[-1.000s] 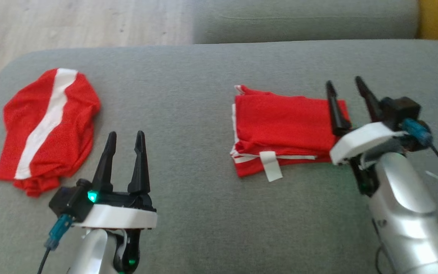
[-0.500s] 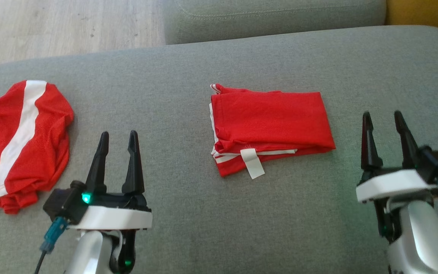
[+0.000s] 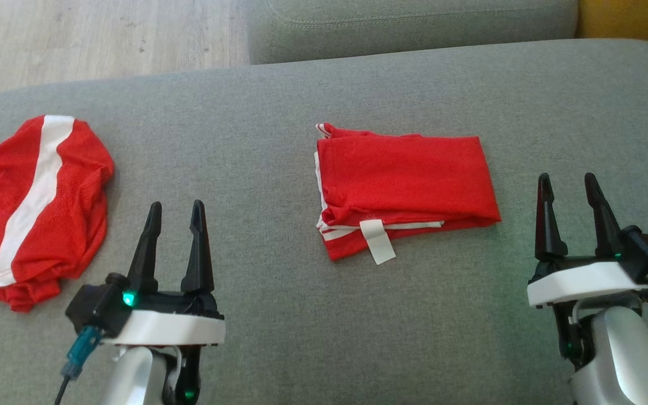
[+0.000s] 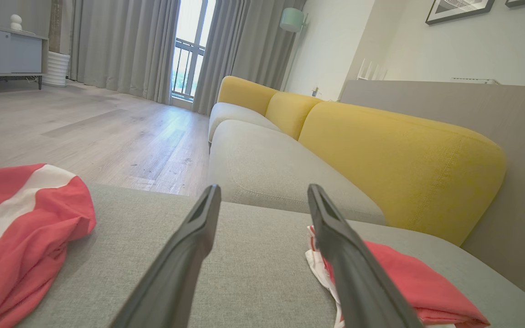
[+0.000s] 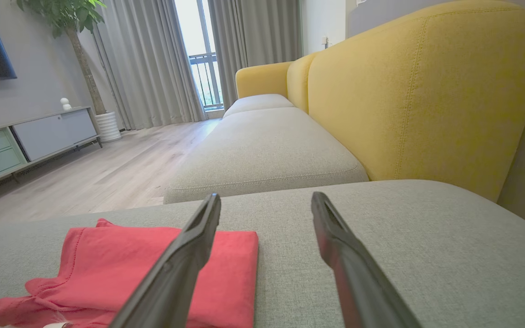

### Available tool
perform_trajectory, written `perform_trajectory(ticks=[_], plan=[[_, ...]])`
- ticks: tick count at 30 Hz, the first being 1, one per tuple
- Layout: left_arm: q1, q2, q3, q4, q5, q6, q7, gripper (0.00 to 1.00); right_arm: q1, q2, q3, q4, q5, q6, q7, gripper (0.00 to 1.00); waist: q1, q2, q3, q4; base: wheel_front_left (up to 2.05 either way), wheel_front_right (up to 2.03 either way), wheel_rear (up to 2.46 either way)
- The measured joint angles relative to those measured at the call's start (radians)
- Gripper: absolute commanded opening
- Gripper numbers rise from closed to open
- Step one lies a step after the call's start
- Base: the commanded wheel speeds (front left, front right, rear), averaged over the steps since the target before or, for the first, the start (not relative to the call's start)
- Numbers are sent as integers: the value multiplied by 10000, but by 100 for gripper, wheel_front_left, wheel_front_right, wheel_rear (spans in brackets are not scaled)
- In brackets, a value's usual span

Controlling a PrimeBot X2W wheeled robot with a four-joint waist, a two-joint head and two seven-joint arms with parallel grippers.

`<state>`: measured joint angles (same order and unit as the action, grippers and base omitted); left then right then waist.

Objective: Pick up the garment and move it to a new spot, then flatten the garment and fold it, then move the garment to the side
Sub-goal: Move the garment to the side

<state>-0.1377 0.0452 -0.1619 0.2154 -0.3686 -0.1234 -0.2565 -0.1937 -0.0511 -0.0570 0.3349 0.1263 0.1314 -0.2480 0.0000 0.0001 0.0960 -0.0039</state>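
The garment (image 3: pixel 408 185) is red and lies folded into a flat rectangle in the middle of the grey cushion (image 3: pixel 279 135), a white label sticking out at its near edge. My right gripper (image 3: pixel 566 176) stands open just right of it, apart from the cloth, nothing between its fingers. In the right wrist view the garment (image 5: pixel 121 264) lies left of the open right gripper (image 5: pixel 266 196). My left gripper (image 3: pixel 176 204) is open and empty, well to the garment's left. In the left wrist view the left gripper (image 4: pixel 265 187) has the folded garment (image 4: pixel 408 282) behind its right finger.
A second red garment (image 3: pixel 31 202) with a white stripe lies crumpled at the cushion's left end, also in the left wrist view (image 4: pixel 25 228). Another grey seat cushion (image 3: pixel 408 22) adjoins the far edge. Yellow backrests (image 5: pixel 417 91) rise on the right. Wooden floor (image 3: pixel 93 39) lies beyond.
My right gripper has drawn back from over the folded garment's right edge to the lower right, still open. The head camera has shifted. The left gripper has barely moved.
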Motion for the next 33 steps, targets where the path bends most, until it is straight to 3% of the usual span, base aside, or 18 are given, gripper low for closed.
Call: perform_trajectory(ticks=[7, 12, 21, 28, 33], plan=[[-11, 0, -42, -2, 0, 0, 0, 100, -13, 4, -27, -65, -12, 0, 33, 100, 0, 0, 209, 132, 0, 0, 0], [-216, 0, -228, -4, -4, -2, 0, 100, -364, 6, -23, 130, -215, 0, 650, 100, 0, 0, 641, 317, 0, 0, 0], [-736, -6, -658, 82, -132, -4, 0, 100, -1873, 4, -232, 2378, -368, 0, 1870, 100, 1, 0, 1466, 1047, 0, 0, 0], [-1018, -6, -731, 102, -232, -6, 0, 100, -2709, 4, -1103, 4092, -740, 0, 1599, 100, 0, 0, 1752, 1411, 0, 0, 0], [-1019, -6, -731, 130, -230, -6, 0, 100, -3208, -40, -995, 4842, -698, 2, 1294, 100, 0, 0, 1799, 1418, 0, 0, 0]])
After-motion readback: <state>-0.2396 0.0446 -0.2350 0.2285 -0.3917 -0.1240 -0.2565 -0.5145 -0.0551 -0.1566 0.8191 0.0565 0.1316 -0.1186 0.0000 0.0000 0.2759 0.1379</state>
